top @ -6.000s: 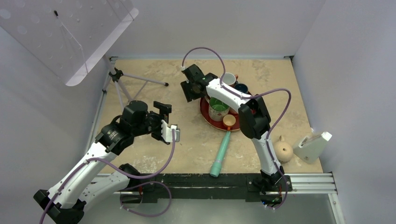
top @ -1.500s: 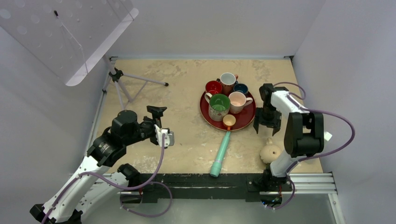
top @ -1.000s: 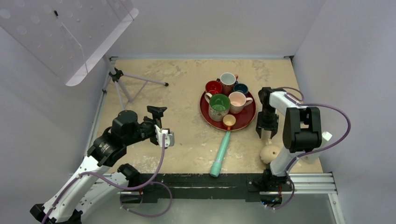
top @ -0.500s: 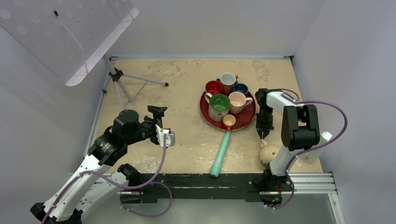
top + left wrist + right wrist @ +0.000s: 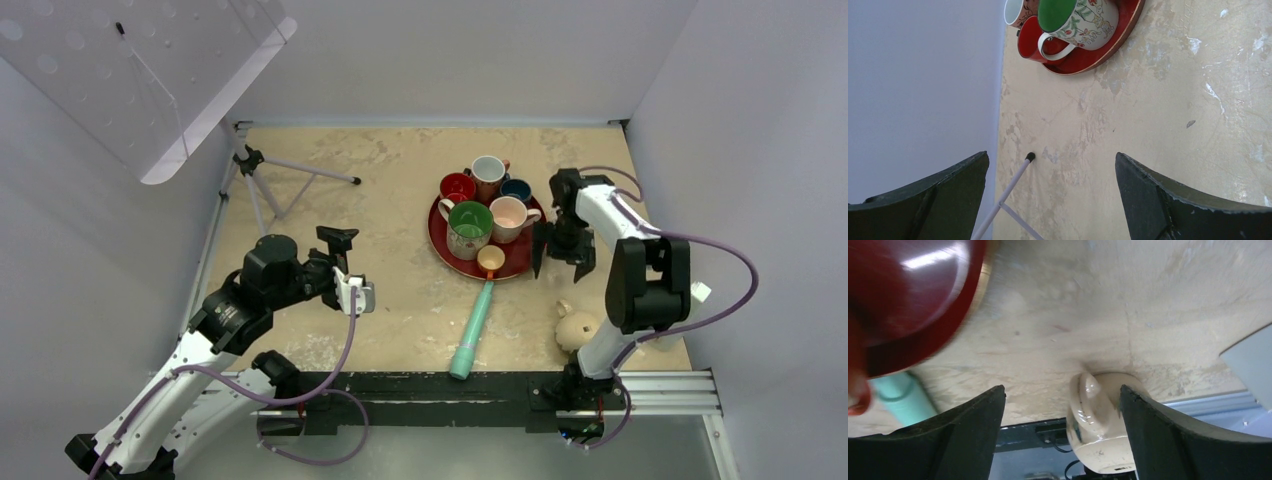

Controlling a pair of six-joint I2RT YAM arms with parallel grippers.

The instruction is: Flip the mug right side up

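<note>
The mug (image 5: 578,327) is a rounded beige one on the table at the near right, close to the front rail. Its opening does not show and its small handle points toward the tray. In the right wrist view the mug (image 5: 1102,422) shows at the bottom between the two fingers, with its handle facing me. My right gripper (image 5: 561,255) hangs open and empty between the tray and the mug, apart from both; it also shows in its own wrist view (image 5: 1060,390). My left gripper (image 5: 356,293) is open and empty at mid-left, over bare table in the left wrist view (image 5: 1050,159).
A red tray (image 5: 438,247) holds a green-inside mug (image 5: 467,226), a peach-inside mug (image 5: 508,215) and several small cups. A teal cylinder (image 5: 473,328) lies in front of it. A white block (image 5: 688,297) stands at the right, and a tripod (image 5: 275,176) at the far left.
My right gripper dipped toward the mug with its jaws narrow. It has now drawn back toward the tray with the jaws spread wide. The mug and the left arm stay put.
</note>
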